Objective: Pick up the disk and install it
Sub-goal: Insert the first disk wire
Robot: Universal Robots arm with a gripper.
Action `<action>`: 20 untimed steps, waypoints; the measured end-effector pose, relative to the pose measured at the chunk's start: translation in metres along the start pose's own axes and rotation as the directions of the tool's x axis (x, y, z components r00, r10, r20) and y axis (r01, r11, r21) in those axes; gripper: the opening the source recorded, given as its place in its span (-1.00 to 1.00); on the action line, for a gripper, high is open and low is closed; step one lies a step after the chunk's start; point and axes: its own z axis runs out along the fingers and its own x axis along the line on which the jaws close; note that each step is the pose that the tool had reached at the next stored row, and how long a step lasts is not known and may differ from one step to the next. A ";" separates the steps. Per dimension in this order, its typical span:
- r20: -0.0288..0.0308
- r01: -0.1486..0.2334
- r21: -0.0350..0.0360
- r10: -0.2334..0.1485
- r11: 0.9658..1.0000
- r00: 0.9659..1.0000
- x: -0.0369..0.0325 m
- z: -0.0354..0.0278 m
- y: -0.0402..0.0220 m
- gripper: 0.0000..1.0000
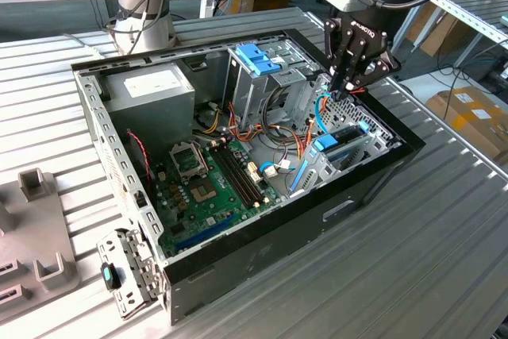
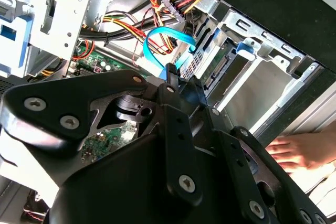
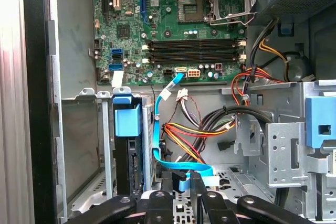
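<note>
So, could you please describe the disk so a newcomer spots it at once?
In the open case, go to the end under the gripper, on the exterior view's right. The disk stands on edge in the low bay; its light-blue carrier tells it from the blue latch on the tall cage.

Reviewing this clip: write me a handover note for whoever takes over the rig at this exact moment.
Gripper: shut on the end of the blue cable, at about the level of the case's rim.
Disk: standing on edge in its bay slot, free of the gripper.
Done: disk is in the bay.
Left: full seating cannot be confirmed; the held cable end appears not yet plugged into the disk.
Note: a person's hand rests just outside the case.
</note>
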 end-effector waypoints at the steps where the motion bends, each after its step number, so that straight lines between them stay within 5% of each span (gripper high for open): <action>1: 0.000 0.000 0.000 0.000 1.000 1.000 0.0000 0.0002 0.0000 -0.44; 20: -0.002 0.000 0.000 0.000 1.000 1.000 -0.0002 0.0048 0.0000 -0.44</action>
